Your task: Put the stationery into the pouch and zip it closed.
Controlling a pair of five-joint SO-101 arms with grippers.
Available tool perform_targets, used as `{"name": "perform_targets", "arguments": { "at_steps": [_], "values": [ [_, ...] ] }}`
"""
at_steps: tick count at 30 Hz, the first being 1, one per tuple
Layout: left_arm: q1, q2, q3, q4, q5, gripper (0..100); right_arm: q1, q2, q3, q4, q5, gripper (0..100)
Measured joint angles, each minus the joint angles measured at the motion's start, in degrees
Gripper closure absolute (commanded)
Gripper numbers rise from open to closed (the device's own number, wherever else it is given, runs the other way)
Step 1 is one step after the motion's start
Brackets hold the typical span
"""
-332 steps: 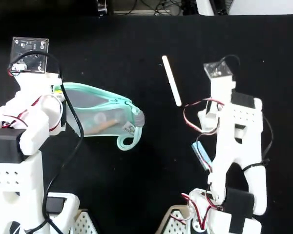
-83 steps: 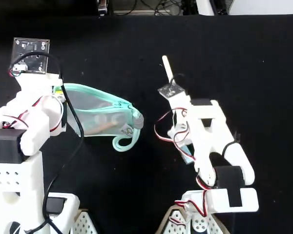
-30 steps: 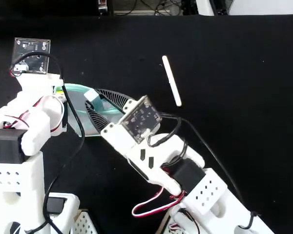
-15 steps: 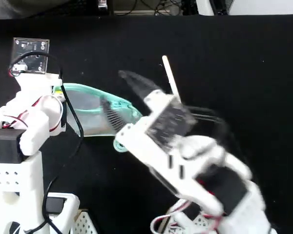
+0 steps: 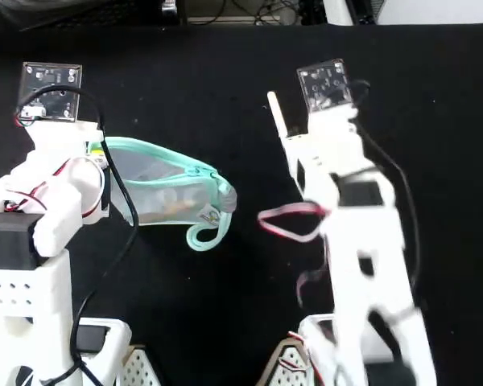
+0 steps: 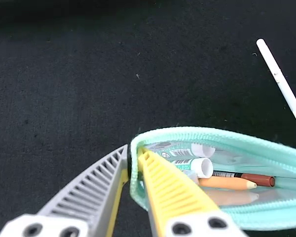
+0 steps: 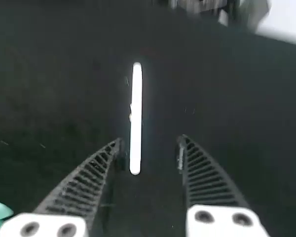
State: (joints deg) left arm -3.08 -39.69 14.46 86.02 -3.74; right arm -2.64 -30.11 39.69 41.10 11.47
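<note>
Right gripper (image 7: 150, 143), right wrist view: the jaws are part open and hold nothing. The white pen (image 7: 136, 118) lies lengthwise between them, nearer one finger, well apart from the pouch.
Your grasp: I judge you should centre the jaws on the pen's middle. Then lower until the fingertips meet the table (image 7: 246, 89) and close squarely, or the pen may roll or tip.
Left gripper (image 6: 133, 157), left wrist view: it is pinched narrow on the rim at one end of the pouch (image 6: 222, 138) and holds the mouth open.
Pouch contents: an orange pencil (image 6: 227, 183) and a white tube (image 6: 200, 165) lie inside. The pen lies on the table beyond the pouch's mouth.
High view: the right arm (image 5: 350, 209) stands over the pen, on the side of the pouch away from the left arm (image 5: 56, 185).
Your carry: the mouth looks slim, so bring the pen in along its length.
</note>
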Motion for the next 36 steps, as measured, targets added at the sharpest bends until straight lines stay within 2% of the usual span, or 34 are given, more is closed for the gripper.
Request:
{"name": "perform_targets", "arguments": {
  "at_steps": [3,8,14,16,17,18,28,36],
  "values": [
    [0.0,0.0,0.0,0.0,0.0,97,0.35,12.48,0.0,-3.43,0.0,81.8],
    [0.0,0.0,0.0,0.0,0.0,97,0.53,32.09,-8.44,-4.48,0.0,81.8],
    [0.0,0.0,0.0,0.0,0.0,97,0.53,45.36,-18.11,-0.18,0.44,81.9],
    [0.0,0.0,0.0,0.0,0.0,97,0.53,47.38,-21.1,2.46,0.53,85.5],
    [0.0,0.0,0.0,0.0,0.0,97,0.53,48.26,-22.51,3.6,0.53,91.0],
    [0.0,0.0,0.0,0.0,0.0,97,0.53,49.05,-23.56,4.84,0.53,98.2],
    [0.0,0.0,0.0,0.0,0.0,97,2.46,48.35,-26.2,8.97,0.62,98.7],
    [0.0,0.0,0.0,0.0,0.0,97,2.29,28.57,-10.73,15.21,0.62,98.5]
  ]
}}
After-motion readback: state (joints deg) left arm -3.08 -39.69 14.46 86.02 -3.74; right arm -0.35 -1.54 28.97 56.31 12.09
